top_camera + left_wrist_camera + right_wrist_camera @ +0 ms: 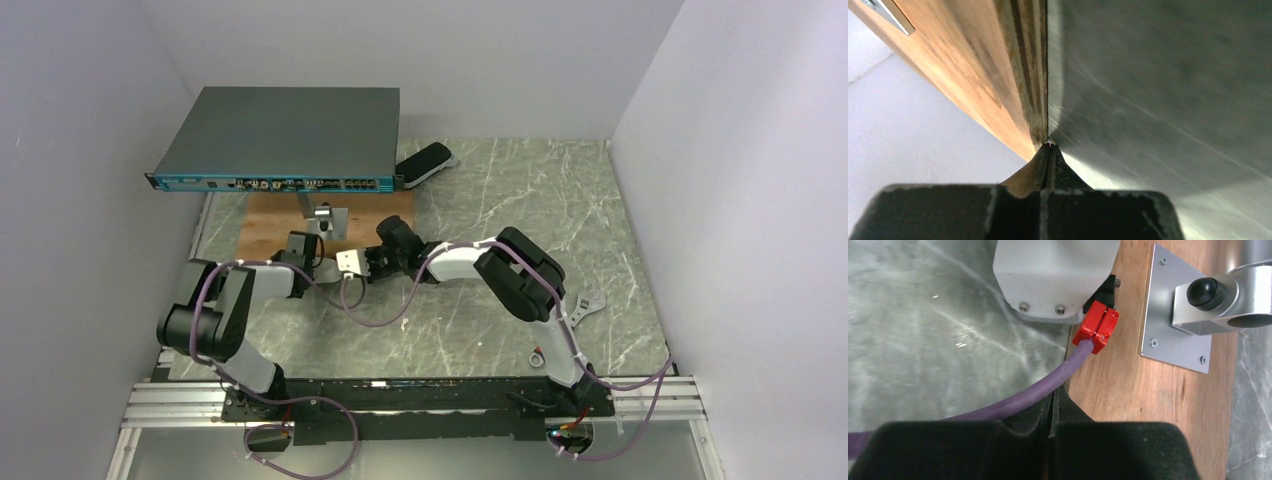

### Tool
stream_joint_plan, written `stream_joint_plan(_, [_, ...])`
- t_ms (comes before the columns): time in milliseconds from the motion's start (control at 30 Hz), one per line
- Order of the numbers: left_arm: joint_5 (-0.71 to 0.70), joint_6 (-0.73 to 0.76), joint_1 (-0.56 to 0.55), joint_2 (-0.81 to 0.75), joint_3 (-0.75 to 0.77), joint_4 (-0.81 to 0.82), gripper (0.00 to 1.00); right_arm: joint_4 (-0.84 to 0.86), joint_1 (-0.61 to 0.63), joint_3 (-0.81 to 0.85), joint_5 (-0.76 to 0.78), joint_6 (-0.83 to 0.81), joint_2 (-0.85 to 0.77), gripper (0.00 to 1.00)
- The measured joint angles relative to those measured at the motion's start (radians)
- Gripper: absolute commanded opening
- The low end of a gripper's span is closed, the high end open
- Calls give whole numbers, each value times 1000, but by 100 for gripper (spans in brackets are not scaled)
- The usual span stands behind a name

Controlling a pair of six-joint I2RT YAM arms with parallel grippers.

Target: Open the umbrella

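The umbrella is in view only from above. My left gripper (1049, 145) is shut with nothing between its fingers; its tips sit right at the edge of the wooden board (973, 75), where the board meets the marble table (1158, 90). My right gripper (1054, 392) is also shut and empty. It hovers over the same board edge, just behind the left wrist's white housing (1053, 275) and its purple cable (1013, 402). From above, the two grippers (325, 264) (372, 264) face each other near the board's front edge.
A dark network switch (285, 135) stands raised on a metal post with a base plate (1178, 315) screwed to the board (265, 225). The folded black umbrella with grey edging (425, 162) lies to the right of it. A wrench (583, 309) lies by the right arm. Walls enclose three sides.
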Motion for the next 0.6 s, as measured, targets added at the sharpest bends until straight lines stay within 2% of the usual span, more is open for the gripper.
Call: stream_joint_plan(600, [8, 10, 84, 182, 204, 22, 0, -116, -42, 324, 0, 0, 189, 0])
